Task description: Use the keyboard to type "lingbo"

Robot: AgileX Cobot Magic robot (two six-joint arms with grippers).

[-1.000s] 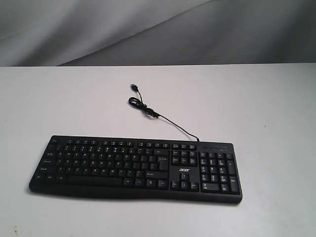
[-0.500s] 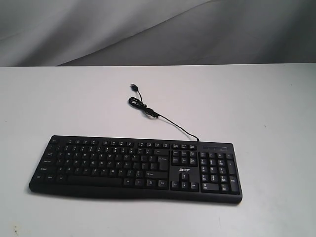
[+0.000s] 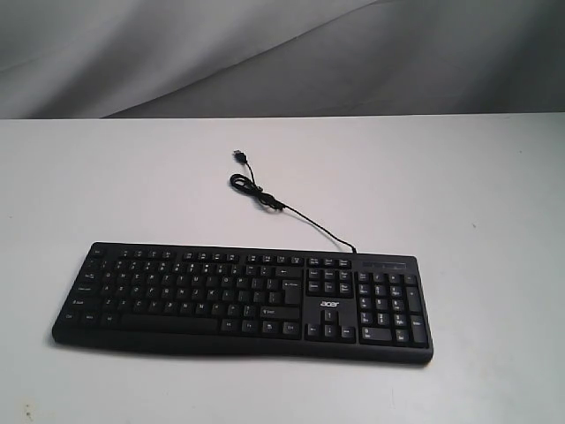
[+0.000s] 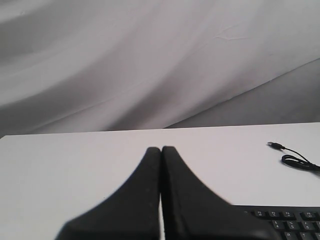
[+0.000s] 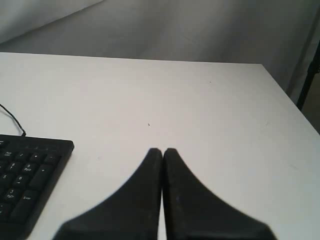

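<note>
no key looks pressed yet, so the step in hand is probably the first letter, "l". the keyboard (image 3: 243, 300) lies flat on the white worktop (image 3: 477, 177), its cable (image 3: 296, 215) trailing off from its rear edge. the left claw (image 4: 161, 150) hovers off the keyboard's letter end, the right claw (image 5: 162, 151) off its number-pad end. both are pinched tight with nothing held, which suits poking: come down upright on one cap only, press briefly, lift clear. the worktop is plain and matte; beyond the keyboard hangs creased grey cloth (image 3: 265, 53).
</note>
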